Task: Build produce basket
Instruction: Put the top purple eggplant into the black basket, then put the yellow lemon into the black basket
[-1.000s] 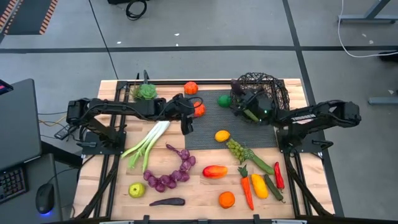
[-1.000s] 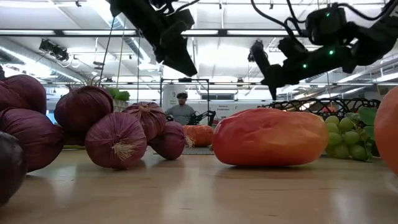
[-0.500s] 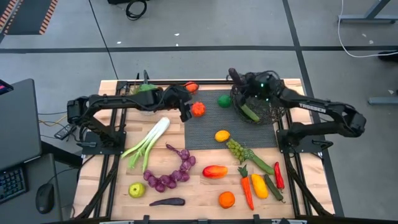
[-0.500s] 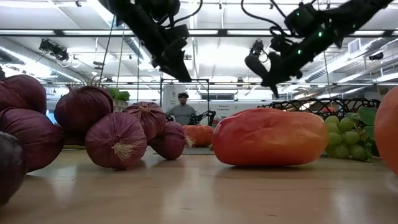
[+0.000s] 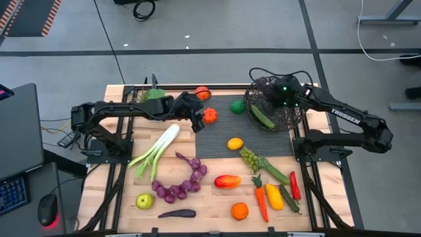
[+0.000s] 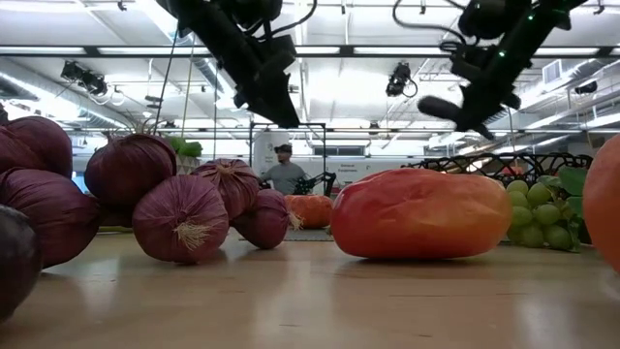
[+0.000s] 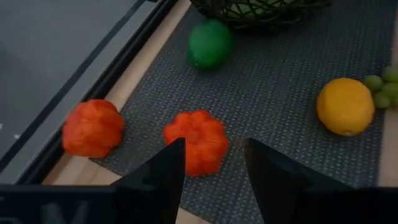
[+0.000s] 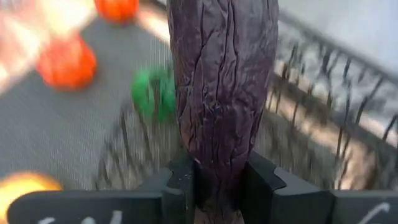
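The dark wire basket stands on the grey mat at the far right and has a green cucumber in it. My right gripper is above the basket's far left rim, shut on a wrinkled purple aubergine. The low view shows that aubergine lying nearly level in the air. My left gripper is open and hovers high above the table, near an orange-red pepper at the mat's left edge. The pepper rests on the mat. My right gripper pinches the aubergine at one end between its two fingers. The rest of the aubergine sticks out forward past the fingertips. It is lifted clear, over the basket's rim.
Other produce lies on the table: a second orange pepper, a green fruit, an orange, grapes, a leek, a purple string, carrots and chillies, and an apple. A potted plant stands at the far left.
My right gripper has swung to the right over the basket, tipping the aubergine from pointing down to nearly level. My left gripper has moved toward the far edge and come nearer to the orange-red pepper, staying open.
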You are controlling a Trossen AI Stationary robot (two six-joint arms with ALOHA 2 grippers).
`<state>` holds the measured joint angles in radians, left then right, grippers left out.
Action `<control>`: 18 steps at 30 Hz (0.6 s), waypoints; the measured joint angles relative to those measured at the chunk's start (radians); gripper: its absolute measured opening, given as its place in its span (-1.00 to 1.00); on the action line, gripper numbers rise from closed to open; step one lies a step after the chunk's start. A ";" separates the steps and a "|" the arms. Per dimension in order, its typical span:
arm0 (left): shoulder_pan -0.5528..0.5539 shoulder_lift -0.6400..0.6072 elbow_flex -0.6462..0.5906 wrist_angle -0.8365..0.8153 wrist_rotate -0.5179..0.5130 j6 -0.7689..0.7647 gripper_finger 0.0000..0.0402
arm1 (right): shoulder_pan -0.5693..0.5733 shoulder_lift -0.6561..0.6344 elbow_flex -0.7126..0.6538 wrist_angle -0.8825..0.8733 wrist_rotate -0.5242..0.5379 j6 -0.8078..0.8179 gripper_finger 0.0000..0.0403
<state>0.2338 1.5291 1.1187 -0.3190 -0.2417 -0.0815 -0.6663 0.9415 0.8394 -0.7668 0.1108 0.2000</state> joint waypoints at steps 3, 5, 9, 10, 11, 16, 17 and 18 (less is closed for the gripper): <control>-0.019 0.000 0.000 -0.012 0.005 -0.011 -0.13 | 0.000 0.014 -0.003 -0.121 -0.005 -0.016 -0.38; -0.032 0.000 0.003 -0.017 0.035 0.004 -0.10 | 0.006 0.014 -0.015 -0.154 -0.005 -0.021 -0.24; -0.071 0.002 0.045 -0.098 0.066 0.010 -0.01 | 0.010 0.013 -0.023 -0.152 0.005 -0.041 0.09; -0.081 0.003 0.058 -0.129 0.067 0.009 0.02 | 0.009 0.013 -0.023 -0.146 0.007 -0.042 0.18; -0.089 0.004 0.072 -0.167 0.069 0.002 0.06 | 0.009 0.012 -0.023 -0.141 0.007 -0.043 0.27; -0.115 0.004 0.136 -0.377 0.084 -0.123 0.30 | 0.022 -0.015 -0.014 -0.060 -0.169 -0.009 0.65; -0.119 0.004 0.137 -0.417 0.116 -0.148 0.34 | 0.035 -0.026 -0.011 -0.024 -0.229 0.005 0.70; -0.123 0.004 0.137 -0.451 0.159 -0.175 0.38 | 0.050 -0.037 -0.010 0.015 -0.288 0.011 0.74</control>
<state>0.1103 1.5333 1.2556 -0.7701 -0.0824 -0.2568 -0.6164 0.9044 0.8291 -0.7514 -0.1769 0.2115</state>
